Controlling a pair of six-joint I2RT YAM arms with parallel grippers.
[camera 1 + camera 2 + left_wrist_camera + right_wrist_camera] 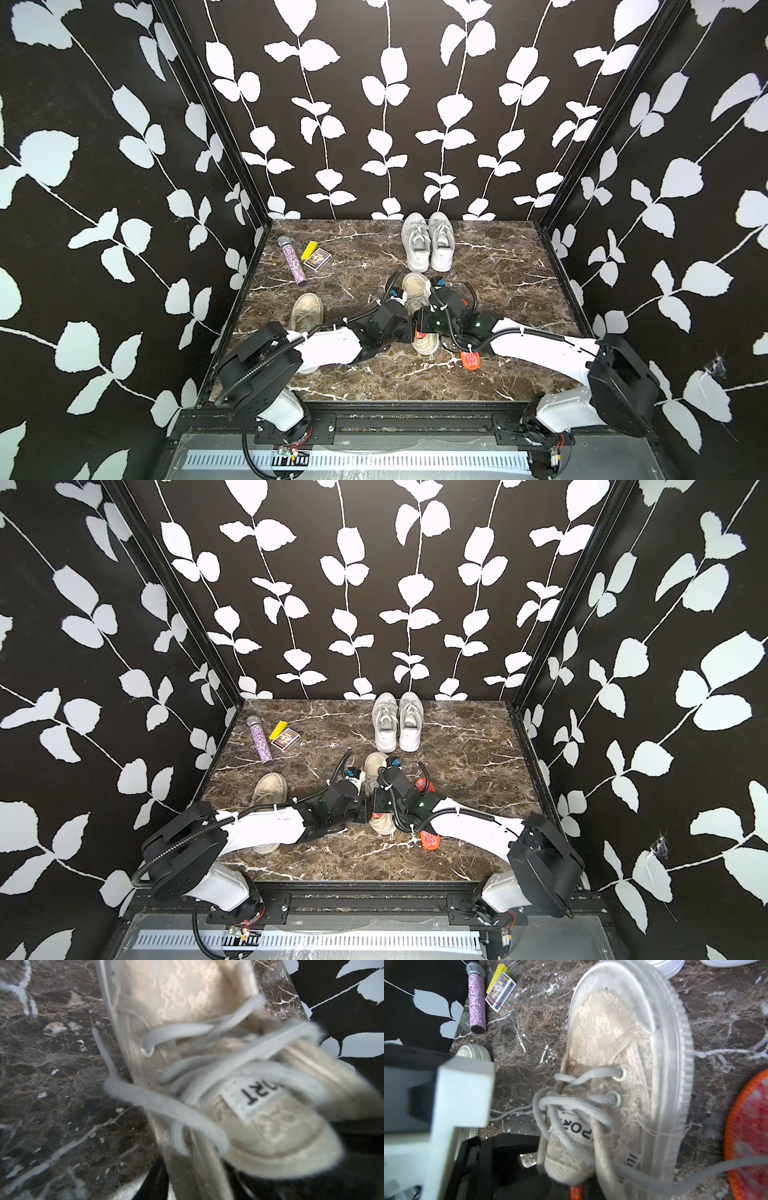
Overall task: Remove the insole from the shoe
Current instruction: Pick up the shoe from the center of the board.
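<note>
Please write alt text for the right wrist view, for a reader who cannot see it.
A beige lace shoe with loose grey laces lies on a marble table. An orange insole lies beside it; a purple microphone sits farther off.

Left arm point(328, 345) and right arm point(536, 345) stretched inward, wrists close together, right end effector point(435, 286) closed, left end effector point(397, 293) unclear

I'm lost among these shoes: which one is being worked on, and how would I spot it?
On the brown marble tabletop, look just in front of the white sneaker pair at the back. The shoe there is beige lace with grey laces; unlike its twin farther left, an orange insole lies beside it.
</note>
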